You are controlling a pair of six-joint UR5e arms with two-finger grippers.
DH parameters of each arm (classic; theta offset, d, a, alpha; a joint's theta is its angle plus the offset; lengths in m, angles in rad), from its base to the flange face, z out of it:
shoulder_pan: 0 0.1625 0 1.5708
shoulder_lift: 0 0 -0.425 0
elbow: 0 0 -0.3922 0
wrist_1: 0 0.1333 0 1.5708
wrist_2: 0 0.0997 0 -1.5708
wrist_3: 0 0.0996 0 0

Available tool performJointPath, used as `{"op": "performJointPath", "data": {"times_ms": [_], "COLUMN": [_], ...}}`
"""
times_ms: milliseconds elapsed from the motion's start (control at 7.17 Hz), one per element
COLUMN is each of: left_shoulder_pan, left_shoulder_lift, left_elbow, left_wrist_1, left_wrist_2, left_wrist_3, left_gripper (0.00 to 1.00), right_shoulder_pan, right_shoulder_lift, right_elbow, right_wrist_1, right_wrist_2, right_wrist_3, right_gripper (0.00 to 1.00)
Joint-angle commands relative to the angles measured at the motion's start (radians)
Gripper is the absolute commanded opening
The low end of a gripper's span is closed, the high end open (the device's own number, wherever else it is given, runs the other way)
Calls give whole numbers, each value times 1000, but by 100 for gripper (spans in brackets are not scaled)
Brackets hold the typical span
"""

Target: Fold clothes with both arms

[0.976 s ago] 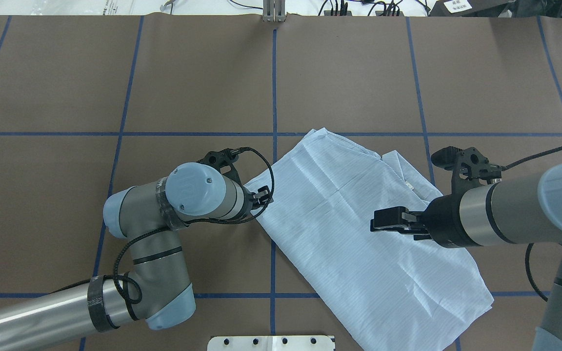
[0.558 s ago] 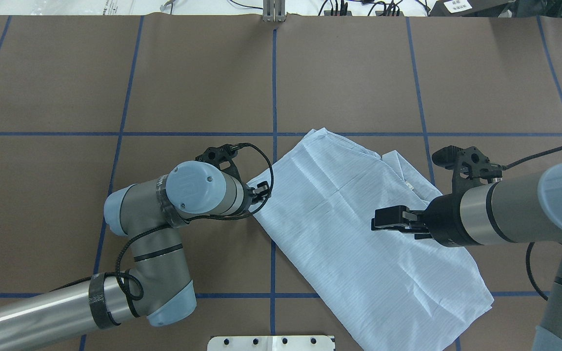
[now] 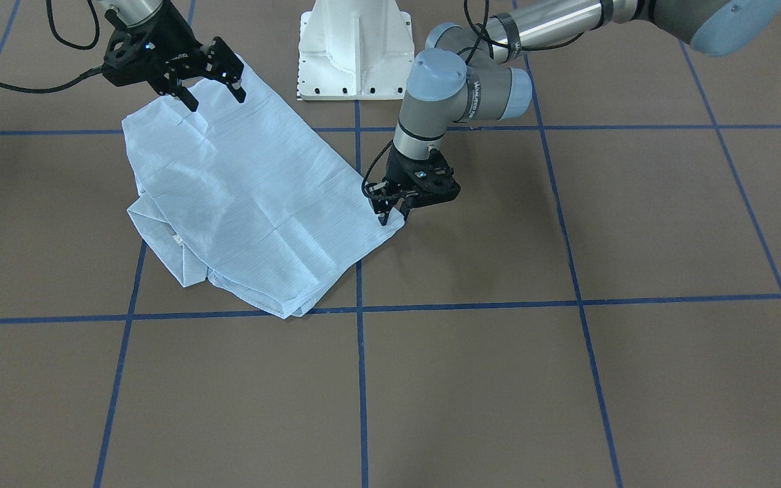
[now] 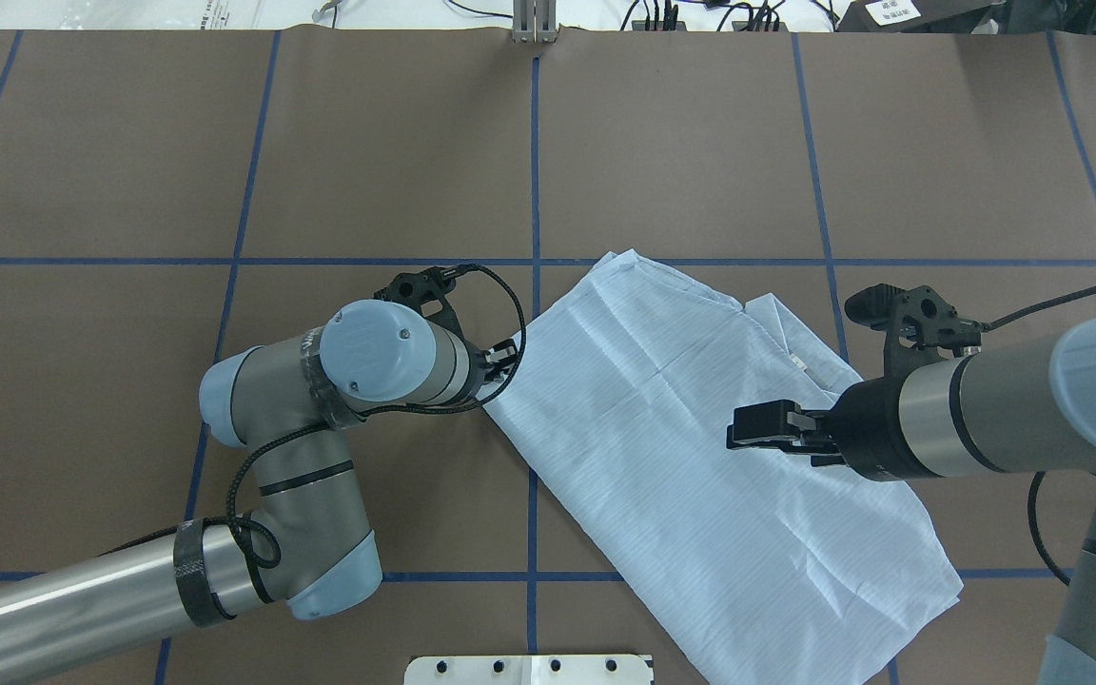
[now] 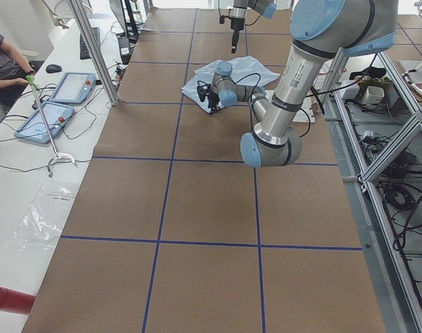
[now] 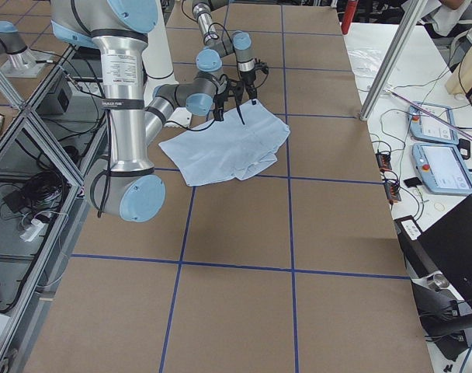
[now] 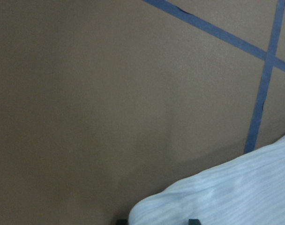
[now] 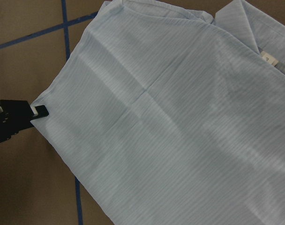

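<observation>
Well, the pale blue striped shirt [image 4: 700, 447] lies folded flat on the brown tabletop [image 4: 367, 171]. It slants across the blue tape lines [image 4: 535, 171] and sits mostly on the robot's right of the centre line. Its collar end, with the small white neck tag [image 8: 268, 58], points away from the robot. The opposite end reaches back toward the robot's side, off to one side of the white base block [image 3: 353, 54].

The left end effector [image 3: 392, 214] is down low at the shirt's corner nearest the centre line. Its fingers are narrowly parted, and in its own wrist view the corner of the cloth sits between the two tips. From where I stand they are not pressed together on it.

The right end effector [image 3: 214, 98] hangs above the shirt, over the half nearer the robot. Its fingers are spread wide, it holds nothing, and it is clear of the fabric.
</observation>
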State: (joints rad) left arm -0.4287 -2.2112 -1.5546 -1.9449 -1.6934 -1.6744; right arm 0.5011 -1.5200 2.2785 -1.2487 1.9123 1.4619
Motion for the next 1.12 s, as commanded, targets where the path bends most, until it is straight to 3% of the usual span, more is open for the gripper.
{"op": "performJointPath", "data": {"times_ms": [0, 279, 558, 976], "left_shoulder_pan": [1, -30, -135, -237], "left_shoulder_lift": [-18, -19, -24, -163], "left_elbow": [-2, -4, 20, 252], "left_wrist_1": [3, 6, -2, -44], "left_wrist_2": [-5, -8, -8, 0], "left_wrist_3": [-1, -5, 2, 57], "left_gripper": [4, 0, 0, 0], "right_shoulder_pan": [8, 30, 43, 47], "right_shoulder_lift": [-2, 0, 3, 4], "right_elbow": [-2, -14, -16, -16], "right_wrist_1": [0, 2, 2, 0], "right_wrist_2": [1, 1, -2, -45], "right_wrist_3": [0, -5, -3, 2], "right_gripper": [100, 100, 100, 100]}}
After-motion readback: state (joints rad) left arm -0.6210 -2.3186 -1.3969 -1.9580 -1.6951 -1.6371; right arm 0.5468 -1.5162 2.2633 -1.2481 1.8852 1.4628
